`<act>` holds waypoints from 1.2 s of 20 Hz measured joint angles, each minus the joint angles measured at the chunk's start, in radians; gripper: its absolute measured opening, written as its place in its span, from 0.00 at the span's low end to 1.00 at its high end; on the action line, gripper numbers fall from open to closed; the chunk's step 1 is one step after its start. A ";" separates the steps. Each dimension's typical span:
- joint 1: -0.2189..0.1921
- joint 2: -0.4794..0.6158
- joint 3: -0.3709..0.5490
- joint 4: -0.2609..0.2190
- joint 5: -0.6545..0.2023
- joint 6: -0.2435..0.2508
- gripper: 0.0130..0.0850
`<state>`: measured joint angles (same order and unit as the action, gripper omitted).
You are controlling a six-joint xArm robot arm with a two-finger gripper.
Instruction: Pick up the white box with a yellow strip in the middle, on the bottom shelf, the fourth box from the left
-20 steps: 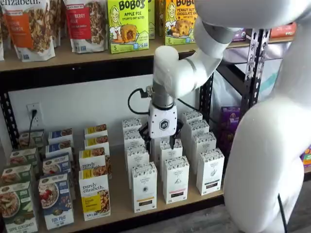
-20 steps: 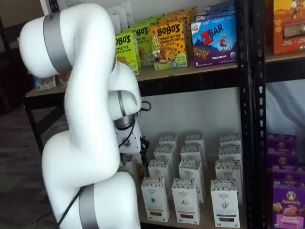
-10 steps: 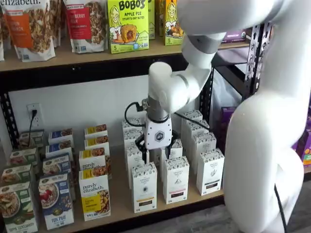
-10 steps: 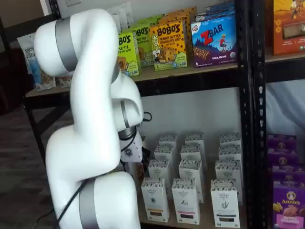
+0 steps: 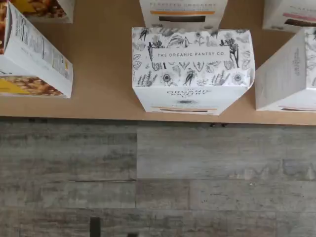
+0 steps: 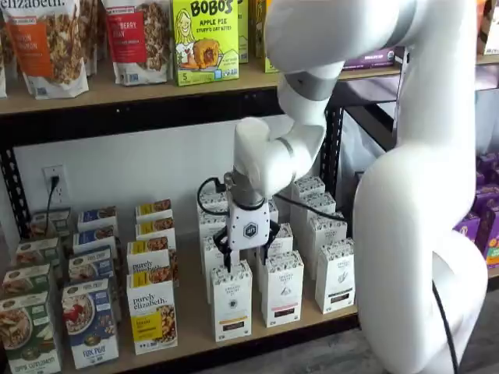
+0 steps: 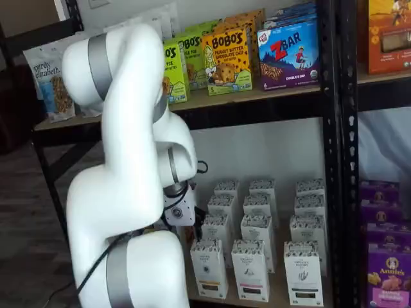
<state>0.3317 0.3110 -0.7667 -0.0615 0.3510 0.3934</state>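
Note:
The white box [image 6: 231,302] stands at the front of its row on the bottom shelf [image 6: 191,331], with a speckled top and a yellow-brown strip low on its front. It shows in both shelf views, also low in the row beside the arm [image 7: 209,268]. The wrist view looks straight down on its patterned top [image 5: 192,54], at the shelf board's [image 5: 98,74] front edge. My gripper [image 6: 245,260] hangs just above the box top. Its black fingers stand apart, one on each side, and hold nothing. In a shelf view its white body [image 7: 179,212] shows too.
Similar white cartons with black strips [image 6: 282,288] stand right of the box and behind it. A "purely elizabeth" box [image 6: 151,310] stands to its left. Black uprights [image 7: 338,160] frame the shelf. Grey plank floor [image 5: 158,182] lies below the front edge.
The gripper has come down and forward along the row, from over the back cartons to just above the front white box. The arm's upper links have swung left.

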 joint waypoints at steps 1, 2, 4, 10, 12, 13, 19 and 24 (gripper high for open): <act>-0.001 0.013 -0.010 0.002 -0.001 -0.002 1.00; -0.003 0.035 -0.026 0.006 -0.006 -0.009 1.00; -0.006 0.061 -0.045 0.018 -0.017 -0.022 1.00; -0.013 0.124 -0.102 0.018 -0.023 -0.030 1.00; -0.015 0.146 -0.124 0.017 -0.025 -0.031 1.00; -0.015 0.154 -0.133 0.017 -0.025 -0.031 1.00; -0.017 0.211 -0.189 0.022 -0.025 -0.038 1.00; -0.021 0.233 -0.215 -0.021 -0.026 -0.001 1.00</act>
<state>0.3110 0.5438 -0.9821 -0.0828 0.3250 0.3928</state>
